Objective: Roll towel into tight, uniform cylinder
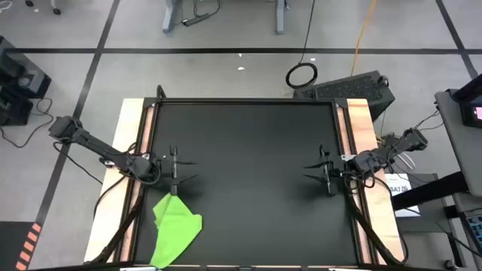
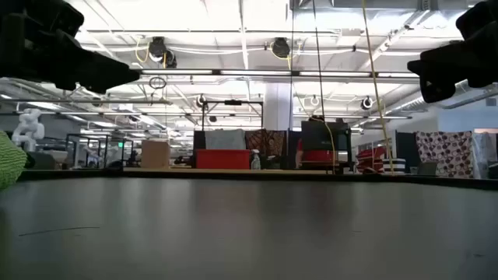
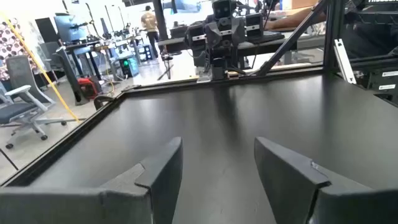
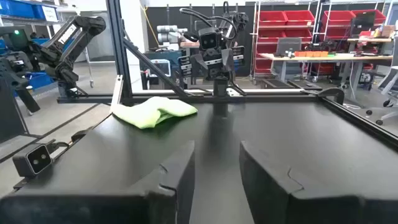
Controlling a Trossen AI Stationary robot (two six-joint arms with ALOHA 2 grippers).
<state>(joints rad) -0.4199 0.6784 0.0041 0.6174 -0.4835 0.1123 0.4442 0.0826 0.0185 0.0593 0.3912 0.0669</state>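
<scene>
The lime-green towel (image 1: 175,228) lies crumpled and partly folded on the black tabletop near the front left corner; it also shows in the right wrist view (image 4: 155,111) and at the low view's left edge (image 2: 9,159). My left gripper (image 1: 187,171) hovers open at the table's left side, just beyond the towel's far end, touching nothing. My right gripper (image 1: 314,171) hovers open at the table's right side, far from the towel. Both point toward the table's middle.
The black tabletop (image 1: 248,188) has raised wooden side rails (image 1: 134,150) and a frame along its edges. A small camera (image 4: 36,160) sits at the table's near edge. The room beyond holds desks, shelves and a person far off.
</scene>
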